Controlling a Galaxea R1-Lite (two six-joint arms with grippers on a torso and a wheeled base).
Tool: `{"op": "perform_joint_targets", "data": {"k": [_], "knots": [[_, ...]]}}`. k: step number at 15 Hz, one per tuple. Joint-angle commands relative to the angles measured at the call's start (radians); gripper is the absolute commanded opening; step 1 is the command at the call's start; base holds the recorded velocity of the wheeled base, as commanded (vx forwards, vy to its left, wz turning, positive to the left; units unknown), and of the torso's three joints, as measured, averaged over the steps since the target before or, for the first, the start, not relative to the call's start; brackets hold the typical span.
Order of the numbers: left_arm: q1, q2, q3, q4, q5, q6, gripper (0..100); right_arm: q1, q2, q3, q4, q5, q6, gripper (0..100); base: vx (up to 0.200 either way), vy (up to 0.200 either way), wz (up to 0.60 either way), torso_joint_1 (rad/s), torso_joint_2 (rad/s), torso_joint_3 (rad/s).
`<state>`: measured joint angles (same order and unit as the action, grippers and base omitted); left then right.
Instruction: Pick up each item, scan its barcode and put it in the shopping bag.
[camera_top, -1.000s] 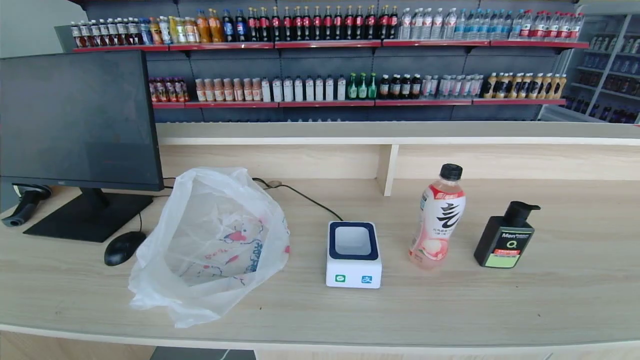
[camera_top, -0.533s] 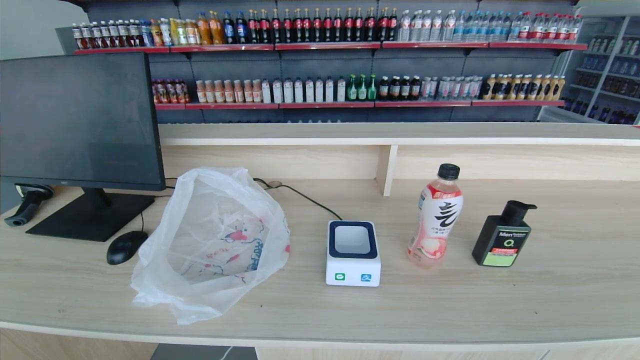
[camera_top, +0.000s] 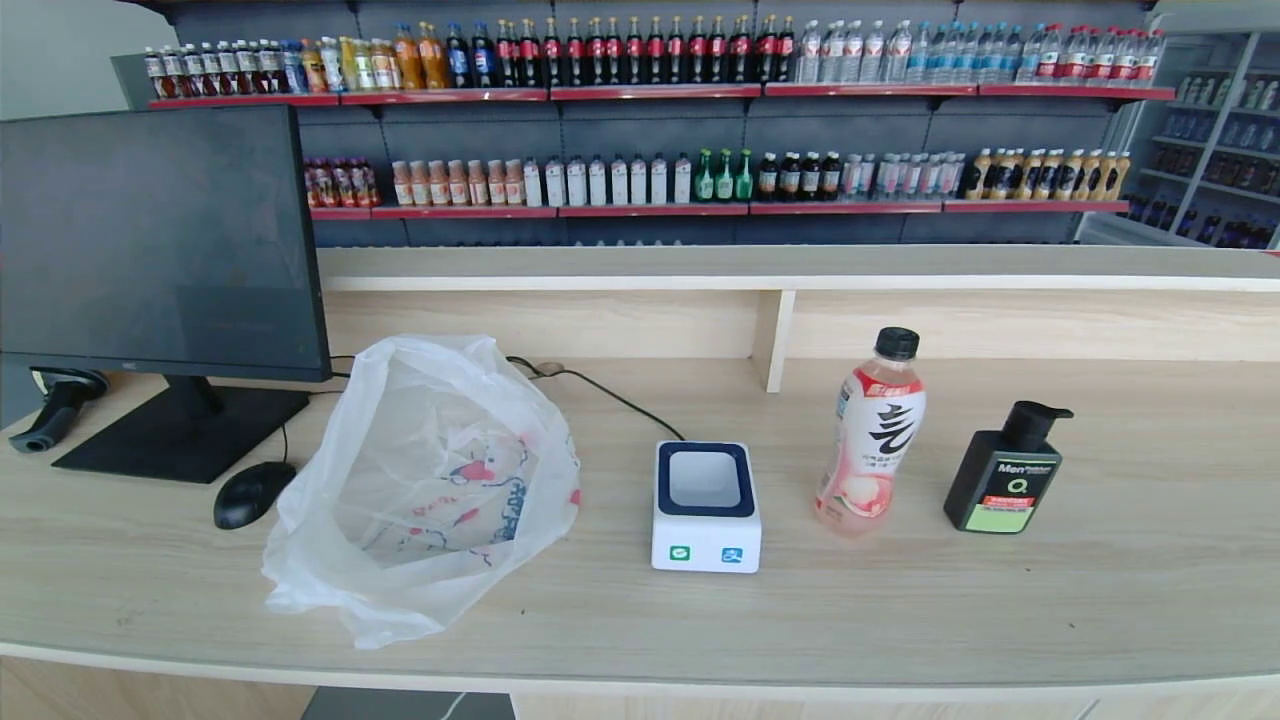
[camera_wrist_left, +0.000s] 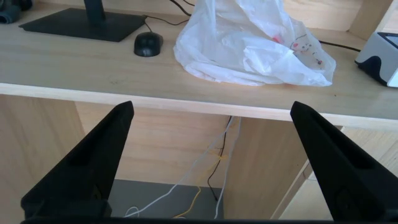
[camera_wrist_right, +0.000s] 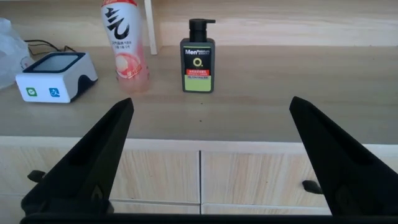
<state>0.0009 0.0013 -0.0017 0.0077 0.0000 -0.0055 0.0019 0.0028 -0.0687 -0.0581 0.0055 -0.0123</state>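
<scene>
A pink drink bottle (camera_top: 872, 437) (camera_wrist_right: 125, 45) with a black cap stands upright on the wooden counter (camera_top: 900, 600), right of the white barcode scanner (camera_top: 706, 507) (camera_wrist_right: 55, 76). Further right stands a black pump bottle (camera_top: 1004, 471) (camera_wrist_right: 198, 58). A translucent plastic shopping bag (camera_top: 430, 485) (camera_wrist_left: 249, 43) sits open to the left of the scanner. My left gripper (camera_wrist_left: 211, 158) hangs open just before the counter's front edge, in front of the bag. My right gripper (camera_wrist_right: 211, 155) is open too, low before the counter, facing the pump bottle. Both hold nothing.
A dark monitor (camera_top: 160, 240) on a stand, a black mouse (camera_top: 250, 494) (camera_wrist_left: 148, 43) and a handheld scanner (camera_top: 55, 408) occupy the counter's left end. A raised ledge (camera_top: 800, 265) runs along the back. Shelves of drinks (camera_top: 650, 110) fill the wall behind. Cables hang under the counter (camera_wrist_left: 217, 162).
The head view shifted slightly between one second ago and half a second ago; since then only my right gripper has moved, rising a little. The items on the counter stay where they were.
</scene>
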Motion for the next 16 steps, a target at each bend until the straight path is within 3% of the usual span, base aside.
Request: {"op": "perform_joint_targets", "data": {"k": [1,3,5,9,12,13,14,16], "knots": [[0.001,0.000,0.000,0.000,0.000,-0.001,100,0.009,0.085,-0.066,-0.008,-0.004,-0.006,100,0.000,0.000,0.00,0.000,0.00,0.000],[0.001,0.000,0.000,0.000,0.000,-0.001,100,0.009,0.218,-0.131,-0.075,-0.004,-0.006,100,0.000,0.000,0.00,0.000,0.00,0.000],[0.001,0.000,0.000,0.000,0.000,-0.001,100,0.009,0.385,-0.135,-0.259,-0.006,-0.005,100,0.000,0.000,0.00,0.000,0.00,0.000],[-0.001,-0.001,0.000,0.000,0.000,-0.001,100,0.009,0.807,-0.125,-0.783,-0.004,-0.009,100,0.000,0.000,0.00,0.000,0.00,0.000],[-0.001,0.000,0.000,0.000,0.000,-0.001,100,0.046,1.027,-0.154,-1.076,0.030,-0.087,100,0.000,0.000,0.00,0.000,0.00,0.000],[0.001,-0.001,0.000,0.000,0.000,-0.001,100,0.067,1.188,-0.146,-1.312,0.030,-0.100,100,0.000,0.000,0.00,0.000,0.00,0.000],[0.001,0.000,0.000,0.000,0.000,-0.001,100,0.066,1.280,-0.160,-1.448,0.030,-0.101,100,0.000,0.000,0.00,0.000,0.00,0.000],[0.001,-0.001,0.000,0.000,0.000,-0.001,100,0.067,1.362,-0.212,-1.513,0.028,-0.110,100,0.000,0.000,0.00,0.000,0.00,0.000]]}}
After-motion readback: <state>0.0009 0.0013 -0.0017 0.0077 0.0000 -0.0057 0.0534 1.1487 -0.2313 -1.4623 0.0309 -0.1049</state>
